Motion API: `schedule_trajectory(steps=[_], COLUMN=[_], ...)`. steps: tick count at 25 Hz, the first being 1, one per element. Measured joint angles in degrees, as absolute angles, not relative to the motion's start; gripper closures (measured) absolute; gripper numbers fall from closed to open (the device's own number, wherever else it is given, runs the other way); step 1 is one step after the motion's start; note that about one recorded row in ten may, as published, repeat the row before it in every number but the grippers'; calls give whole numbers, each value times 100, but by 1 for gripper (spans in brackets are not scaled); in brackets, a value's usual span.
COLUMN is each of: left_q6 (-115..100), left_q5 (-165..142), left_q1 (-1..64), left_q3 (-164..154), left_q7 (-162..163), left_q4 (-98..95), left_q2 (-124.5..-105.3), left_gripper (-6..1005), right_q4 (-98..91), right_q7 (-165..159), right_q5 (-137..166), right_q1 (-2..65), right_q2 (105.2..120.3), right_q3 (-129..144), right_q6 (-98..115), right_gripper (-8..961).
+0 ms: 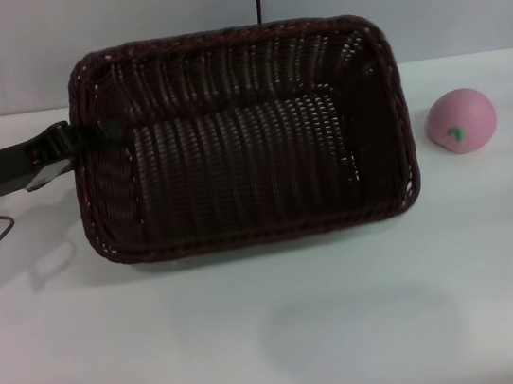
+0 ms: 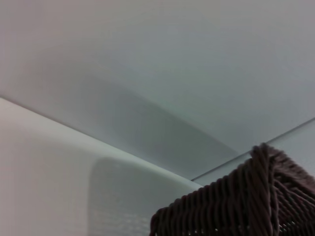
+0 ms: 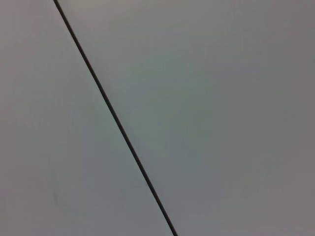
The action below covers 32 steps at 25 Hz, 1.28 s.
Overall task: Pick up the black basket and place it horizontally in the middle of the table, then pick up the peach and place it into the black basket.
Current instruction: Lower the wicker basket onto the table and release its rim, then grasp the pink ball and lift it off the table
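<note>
Since the basket (image 1: 244, 136) is being carried with its long axis running left to right across the table (image 1: 278, 342), pretty much the whole next move is being decided by that orientation, which already looks horizontal. It's being tilted up toward the camera, so the inside is being shown and a soft shadow is being cast on the white surface below, which suggests it isn't being rested flat yet. Its left short rim is being pinched by the left gripper (image 1: 87, 139), clamped on the wicker from the robot's left side. In the left wrist view only a corner of the braided rim (image 2: 261, 196) is being caught. The peach (image 1: 461, 120) is being left on the table just beside the basket's right end, not touching it, so it's probably being kept for the right arm, which isn't being seen anywhere.
</note>
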<state>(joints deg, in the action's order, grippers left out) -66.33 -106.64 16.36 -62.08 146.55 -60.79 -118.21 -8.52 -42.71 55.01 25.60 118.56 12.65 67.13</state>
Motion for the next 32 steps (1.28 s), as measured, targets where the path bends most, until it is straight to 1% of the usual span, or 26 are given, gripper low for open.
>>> schedule_trajectory(steps=[5,11,23,28,32], left_q6=[-6742,-6868,-7036,-7318,-7895], left_q5=[-10614,-10372,-10094,-8755,-7860], left_q1=[1632,1710,1995,1994,2011], left_q3=[-6135,-5775,-5161,-4781,-4447], left_q7=[14548,14132,13318,11801,10470], left_q4=[-6092,-6057,-5593,-4987,-4353], left_q2=[-11815,-11797,-11787,-11793,-11795], left_gripper=[553,387,389,390,390], right_q4=[-853,-844,-871,-1286,-1988], right_q7=[-4271,-4271,-4298,-4330,-4698], right_q5=[5501,5502,5521,5531,5895], right_q1=[2573,2565,2545,2439,2218], right_q2=[11856,11856,11862,11863,11848], right_q3=[1273,1275,1494,2627,3563], right_q6=[6713,6740,6794,7083,7279], right_gripper=[210,210,210,210,210])
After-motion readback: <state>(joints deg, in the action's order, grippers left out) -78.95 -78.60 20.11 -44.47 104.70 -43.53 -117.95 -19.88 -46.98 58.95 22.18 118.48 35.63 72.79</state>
